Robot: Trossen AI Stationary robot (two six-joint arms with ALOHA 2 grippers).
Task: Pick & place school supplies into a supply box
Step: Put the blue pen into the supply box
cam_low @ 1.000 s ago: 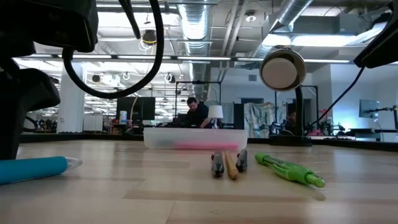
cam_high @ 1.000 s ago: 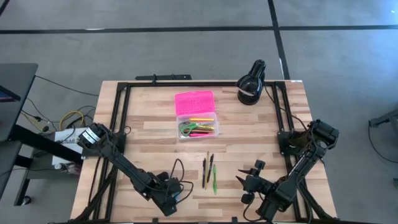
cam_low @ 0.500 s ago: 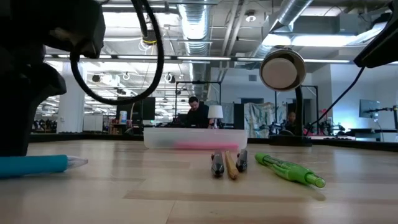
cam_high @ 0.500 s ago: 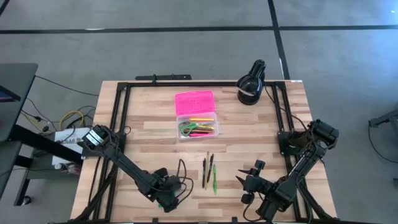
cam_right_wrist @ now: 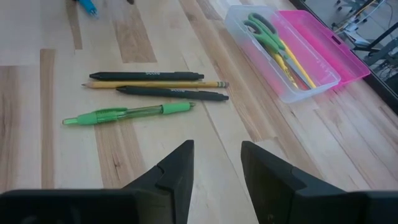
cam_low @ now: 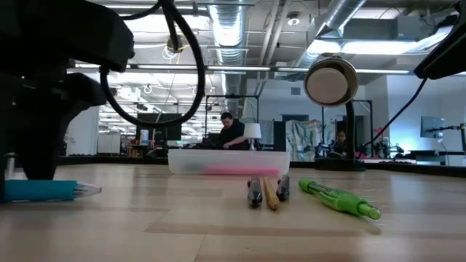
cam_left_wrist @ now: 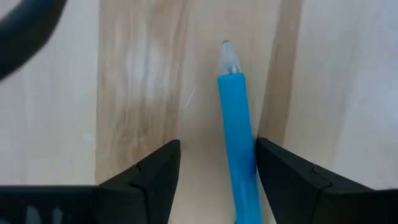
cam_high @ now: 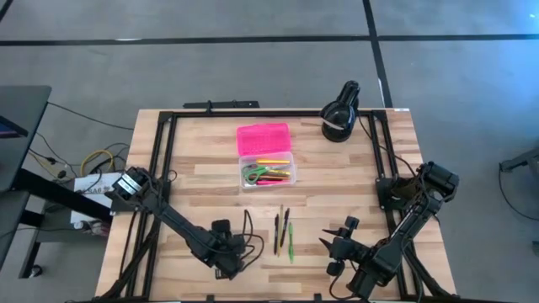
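Observation:
A blue pen (cam_left_wrist: 236, 137) lies flat on the table near its near edge, between the fingers of my left gripper (cam_left_wrist: 217, 149), which is open and points down over it (cam_high: 227, 257). The pen also shows in the low view (cam_low: 44, 191). Two black pens, a pencil (cam_high: 281, 227) and a green pen (cam_right_wrist: 127, 112) lie side by side at the table's middle. The supply box (cam_high: 267, 171) stands open, its pink lid (cam_high: 263, 136) on the far side, with green scissors (cam_right_wrist: 267, 34) and pens inside. My right gripper (cam_high: 337, 240) waits open near the right corner. My left gripper comes at the blue pen from above, fingers across it. The pen's barrel (cam_left_wrist: 245, 180) lies close beside one finger (cam_left_wrist: 280, 180) and well apart from the other. I cannot tell whether it touches. The pen rests flat on the table.
A black round lamp (cam_high: 339, 114) stands at the far right corner and shows in the low view (cam_low: 331, 81). A black frame (cam_high: 164, 151) runs along the table's edges. Bare wood lies between the pens and my right gripper.
My left gripper has shifted a little toward the far edge and turned, and it now stands over the blue pen. The pen has shifted and turned a little. My right arm has kept still.

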